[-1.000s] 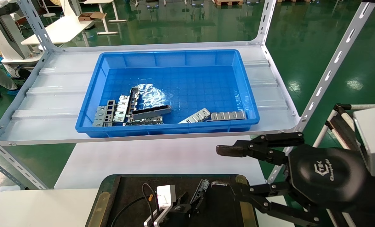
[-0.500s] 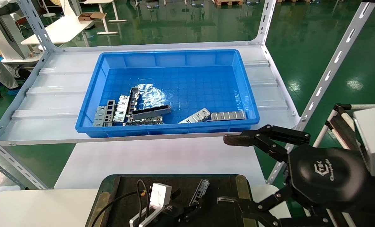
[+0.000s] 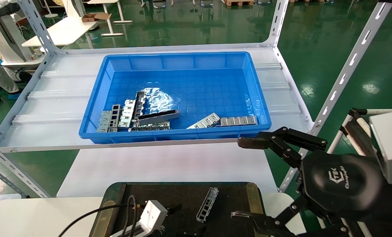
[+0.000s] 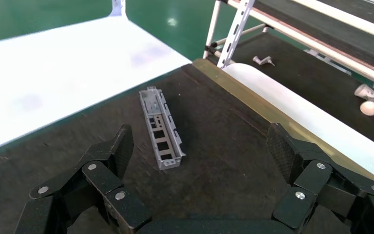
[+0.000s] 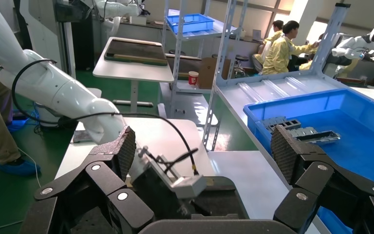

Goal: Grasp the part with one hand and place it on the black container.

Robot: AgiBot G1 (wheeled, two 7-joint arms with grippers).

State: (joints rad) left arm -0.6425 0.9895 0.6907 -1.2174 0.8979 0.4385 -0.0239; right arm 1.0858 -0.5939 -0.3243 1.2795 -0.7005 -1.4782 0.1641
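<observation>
The slim silver channel (image 3: 208,204) lies flat on the matte black tray (image 3: 182,194), nothing touching it. Over the tray, the left gripper (image 4: 199,146) has its textured fingers spread wide and empty. The right gripper (image 3: 245,179), beside the tray's brassy edge, also gapes open, holding nothing.

The left gripper (image 4: 199,151) hangs low at the near edge of the head view, only its white wrist block and looped black cable showing there; its own wrist camera shows the jaws spread wide, with nothing between them. The right gripper (image 3: 245,179) reaches in from the right side (logo face turned up toward the head camera), its linked-bar fingers (image 3: 251,143) splayed far apart, one high and one low, holding nothing.
</observation>
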